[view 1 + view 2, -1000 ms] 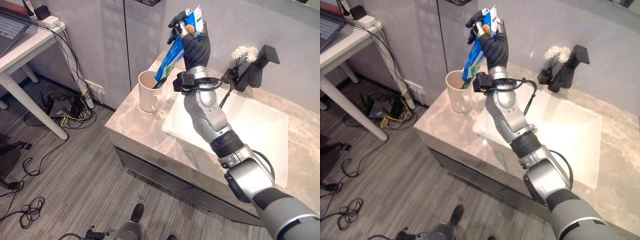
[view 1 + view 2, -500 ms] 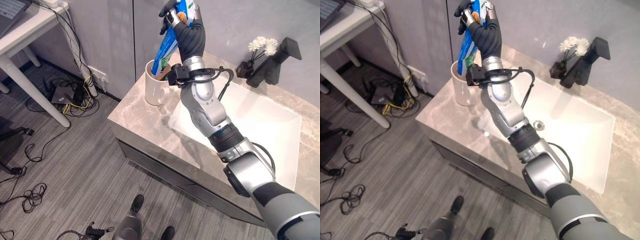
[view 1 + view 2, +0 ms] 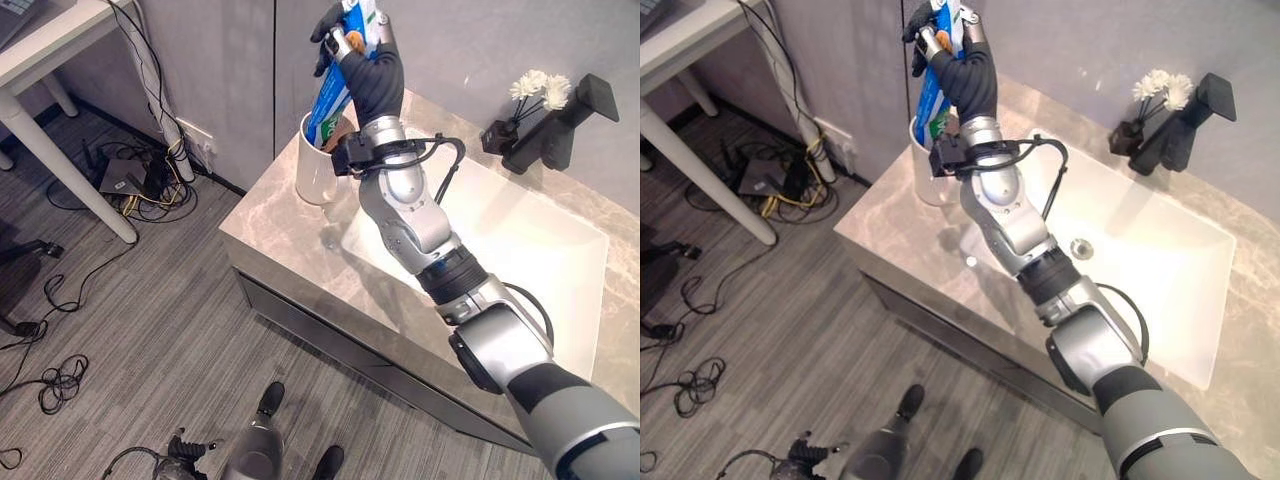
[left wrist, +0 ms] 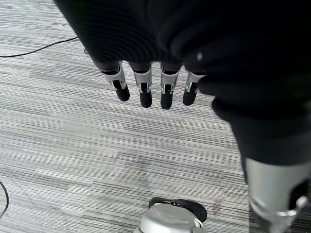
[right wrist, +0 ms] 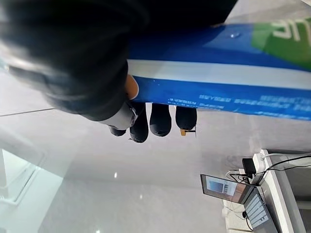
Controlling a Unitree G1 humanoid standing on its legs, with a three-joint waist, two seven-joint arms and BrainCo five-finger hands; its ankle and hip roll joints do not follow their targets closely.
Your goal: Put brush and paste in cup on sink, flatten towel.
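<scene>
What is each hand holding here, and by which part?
Right hand grips the toothpaste tube near its upper end; left hand holds nothing.

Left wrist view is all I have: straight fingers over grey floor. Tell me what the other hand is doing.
Observer: The right hand is raised above the counter, its fingers curled round a blue toothpaste tube.
Operator: Give me the tube's position against the cup.
Observer: It slants down, its lower end inside the mouth of the cream cup.
Operator: Place the cup for me.
Observer: It stands on the marble counter, by the corner, beside the white sink basin.
Operator: Report anything behind the basin.
Observer: A black faucet with small white flowers next to it.
</scene>
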